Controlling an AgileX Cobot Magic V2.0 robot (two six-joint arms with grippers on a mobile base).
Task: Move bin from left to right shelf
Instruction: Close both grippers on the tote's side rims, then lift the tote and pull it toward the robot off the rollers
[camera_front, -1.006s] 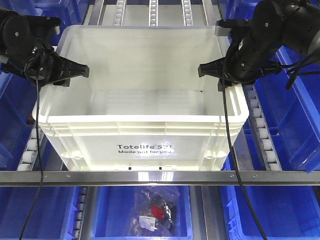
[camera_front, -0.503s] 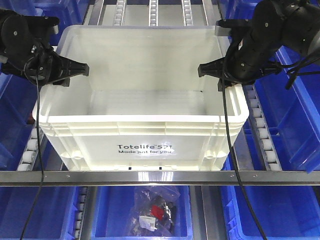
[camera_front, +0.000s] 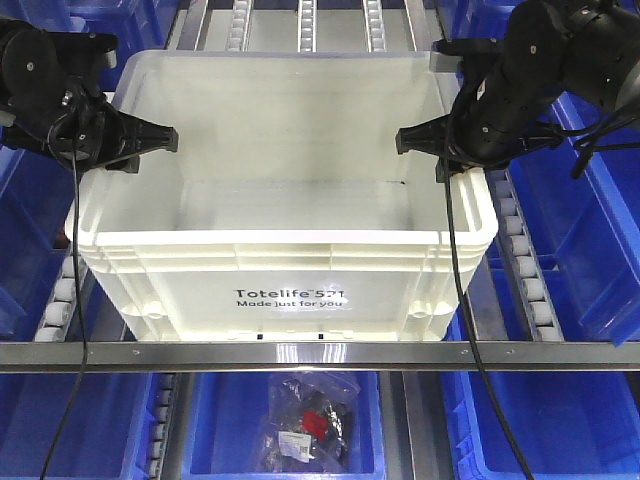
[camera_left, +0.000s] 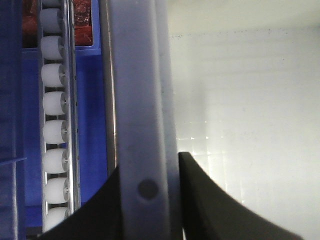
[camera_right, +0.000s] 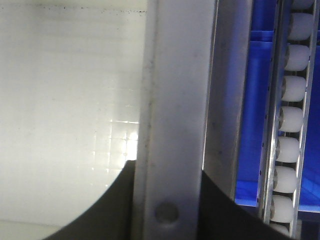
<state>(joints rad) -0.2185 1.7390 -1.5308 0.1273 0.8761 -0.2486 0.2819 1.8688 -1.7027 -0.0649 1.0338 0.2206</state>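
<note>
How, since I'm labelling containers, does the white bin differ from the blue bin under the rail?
The white bin sits on rollers above the rail; the blue bin lies below it. The white bin is empty and printed; the blue bin holds a clear bag. The left pincer and right pincer clamp the white bin's rims; the blue bin is untouched. Both are open-topped.

rounded black arms (camera_front: 545, 75), tapered black claws (camera_front: 140, 148), thin black cables (camera_front: 456, 270)
</note>
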